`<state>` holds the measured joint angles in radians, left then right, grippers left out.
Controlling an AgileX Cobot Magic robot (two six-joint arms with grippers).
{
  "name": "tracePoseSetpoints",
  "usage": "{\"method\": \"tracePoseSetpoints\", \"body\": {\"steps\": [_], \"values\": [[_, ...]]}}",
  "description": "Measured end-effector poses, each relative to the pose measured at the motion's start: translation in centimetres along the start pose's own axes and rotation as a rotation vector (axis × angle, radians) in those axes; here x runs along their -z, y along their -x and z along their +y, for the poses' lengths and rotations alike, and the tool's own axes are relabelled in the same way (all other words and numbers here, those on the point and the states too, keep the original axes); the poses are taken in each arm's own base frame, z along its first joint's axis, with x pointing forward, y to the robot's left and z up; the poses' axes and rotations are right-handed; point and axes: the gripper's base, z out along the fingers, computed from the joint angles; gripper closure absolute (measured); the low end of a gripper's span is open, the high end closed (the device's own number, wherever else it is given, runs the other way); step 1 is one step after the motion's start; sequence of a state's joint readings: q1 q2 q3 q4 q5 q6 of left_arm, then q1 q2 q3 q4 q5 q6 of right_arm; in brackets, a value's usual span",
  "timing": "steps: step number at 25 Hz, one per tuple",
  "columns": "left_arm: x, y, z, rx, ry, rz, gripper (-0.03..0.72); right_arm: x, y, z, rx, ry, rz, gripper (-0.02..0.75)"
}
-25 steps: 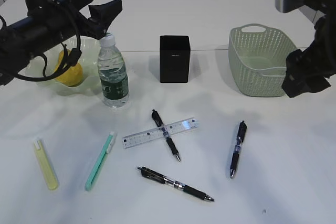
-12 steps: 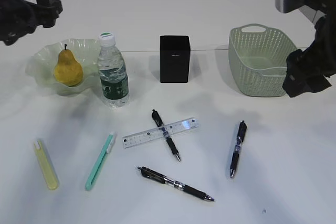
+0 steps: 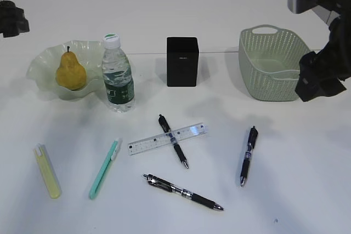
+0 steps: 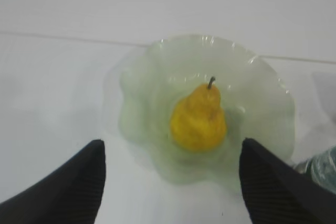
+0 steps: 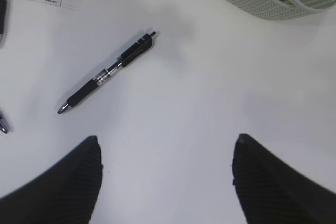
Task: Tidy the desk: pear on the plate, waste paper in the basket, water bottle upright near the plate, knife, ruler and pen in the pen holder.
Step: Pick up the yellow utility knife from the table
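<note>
- Pear is sitting upright on the wavy pale-green translucent plate, upper left of the exterior frame, stem up, skin yellow going brownish.
- Water bottle stands upright just right of the plate, clear ribbed plastic with a white cap and a green label, but the print is too small to read.
- Black boxy pen holder sits upper middle; it has a tiny logo I can't make out.
- Clear ruler lies across one black pen in the middle; the right wrist view shows numbers like 11–14 on it.
- Two more black pens: one lower centre, one to the right.
- Green knife and yellow knife lie lower left, both slim plastic.
- Woven green basket sits upper right, with something yellow inside in the right wrist view.
- Left gripper hangs in the air left of the plate, jaws spread wide, gripping nothing.
- Right gripper is the same: fingers apart over bare white table.
</note>
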<state>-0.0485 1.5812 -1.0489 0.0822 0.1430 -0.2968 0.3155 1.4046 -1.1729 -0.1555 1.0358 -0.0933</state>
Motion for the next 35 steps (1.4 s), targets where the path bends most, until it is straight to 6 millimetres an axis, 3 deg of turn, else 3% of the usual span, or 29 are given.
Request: {"method": "tracePoseSetpoints", "body": {"steps": [10,19,26,35], "values": [[3.9,-2.6,0.9,0.019,0.123,0.405,0.127,0.0,0.0,0.0,0.000,-0.001,0.000,0.166],[5.6,-4.3,0.6,-0.005,0.167,0.636,0.141,0.0,0.0,0.0,0.000,0.000,0.003,0.166],[5.9,-5.1,-1.6,-0.065,0.119,0.681,0.143,0.0,0.0,0.0,0.000,0.000,0.005,0.166],[5.7,-5.1,-2.8,0.177,0.076,0.653,0.143,0.0,0.0,0.0,-0.003,0.005,0.004,0.166]]}}
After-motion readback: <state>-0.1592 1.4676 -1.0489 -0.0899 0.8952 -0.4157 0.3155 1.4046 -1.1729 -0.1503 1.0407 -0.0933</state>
